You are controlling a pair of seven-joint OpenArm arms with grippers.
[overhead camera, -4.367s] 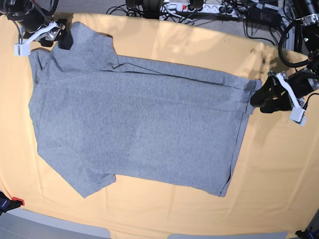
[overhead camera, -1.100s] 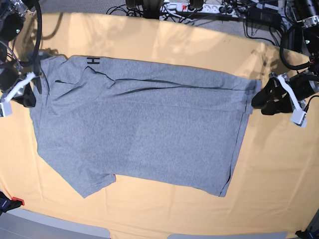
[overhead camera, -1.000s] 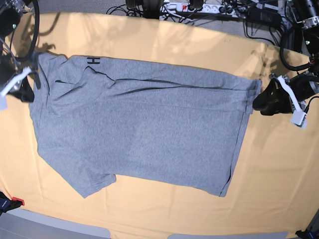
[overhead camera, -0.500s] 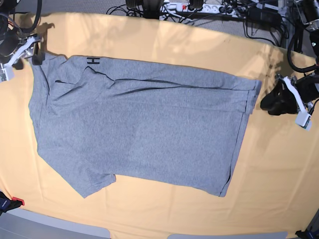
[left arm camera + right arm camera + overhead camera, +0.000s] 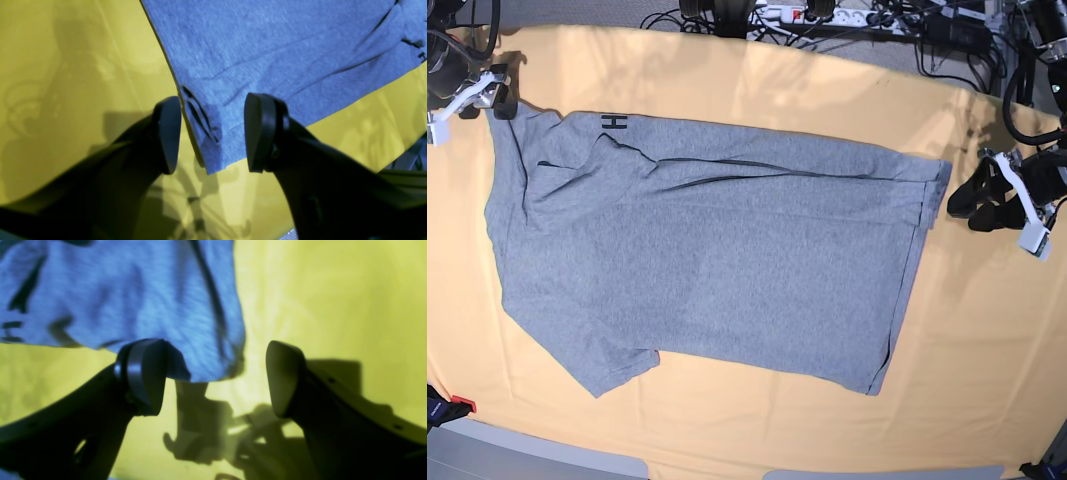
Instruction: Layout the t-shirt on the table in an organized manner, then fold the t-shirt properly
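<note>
Both grippers, left (image 5: 206, 133) and right (image 5: 213, 376), have just released the t-shirt (image 5: 707, 260) corners, jaws open and empty, leaving its first lengthwise fold laid.

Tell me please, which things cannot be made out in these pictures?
- t-shirt lettering: right wrist view, blurred at the left edge.
- right gripper: blurred in its wrist view, cut off at the base view's left edge.
</note>
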